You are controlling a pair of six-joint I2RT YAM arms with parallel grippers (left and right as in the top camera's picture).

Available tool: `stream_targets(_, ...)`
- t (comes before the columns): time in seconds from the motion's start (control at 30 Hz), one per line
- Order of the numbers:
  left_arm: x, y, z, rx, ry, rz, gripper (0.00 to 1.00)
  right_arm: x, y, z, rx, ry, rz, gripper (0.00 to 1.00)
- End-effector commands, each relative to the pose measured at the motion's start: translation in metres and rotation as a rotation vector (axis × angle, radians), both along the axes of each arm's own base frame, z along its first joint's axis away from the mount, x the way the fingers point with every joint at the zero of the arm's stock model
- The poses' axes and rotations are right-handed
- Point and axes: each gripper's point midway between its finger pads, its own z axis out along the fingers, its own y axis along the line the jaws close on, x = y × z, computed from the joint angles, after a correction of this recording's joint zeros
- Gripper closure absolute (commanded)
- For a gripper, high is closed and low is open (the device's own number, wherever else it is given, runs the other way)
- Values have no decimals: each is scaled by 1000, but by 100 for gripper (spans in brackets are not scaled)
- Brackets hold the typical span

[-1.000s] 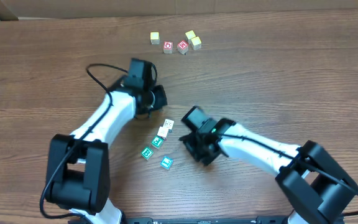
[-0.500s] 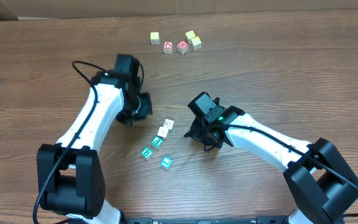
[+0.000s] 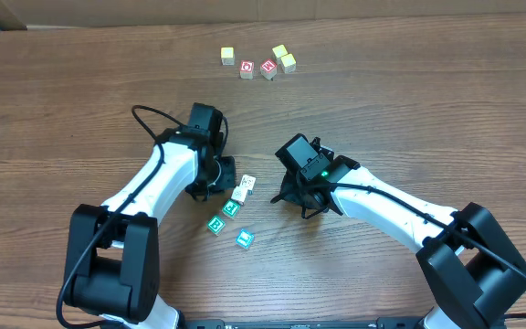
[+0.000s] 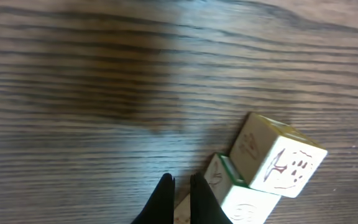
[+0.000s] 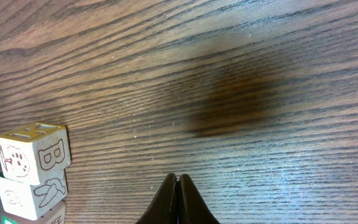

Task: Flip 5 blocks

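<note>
While both arms hang low over the tabletop [image 3: 409, 110], the five blocks [image 3: 231, 208] lie in a loose diagonal line between them. The left gripper [image 4: 179, 186] is just beside the line's upper end, jaws pinched together on nothing. The right gripper [image 5: 178, 182] is near the blocks' other side, jaws tight together, empty too. Yellow and red cubes [image 3: 258, 64] sit well beyond the blocks.

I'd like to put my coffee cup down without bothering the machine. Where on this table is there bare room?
Bare wood lies between the far cubes and both arms, and at the far right of the table. It is crowded at the centre: the five blocks sit between the left gripper and the right gripper.
</note>
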Motion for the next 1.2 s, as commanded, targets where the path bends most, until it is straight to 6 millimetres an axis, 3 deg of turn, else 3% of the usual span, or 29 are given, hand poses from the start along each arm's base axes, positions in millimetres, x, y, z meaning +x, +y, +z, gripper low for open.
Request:
stream_targets(0.0, -6, -9, -1, -15, 2, -37, 96, 7, 5, 8, 4, -37, 12, 96)
stream_targets(0.27, -9, -19, -1, -21, 4, -58, 96, 3, 3, 7, -1, -16, 16, 96)
stream_targets(0.5, -6, -20, 0, -22, -7, -41, 96, -1, 14, 9, 56, 7, 36, 96)
stream_targets(0.63, -4, -13, -1, 17, -17, -28, 96, -5, 18, 9, 56, 7, 51, 96)
stream_targets(0.8, 0, -3, -1, 73, -35, -21, 96, -12, 38, 12, 81, -20, 102, 96)
stream_targets(1.17, -23, 11, -3, 144, 53, -33, 96, -17, 45, 13, 84, -28, 121, 96)
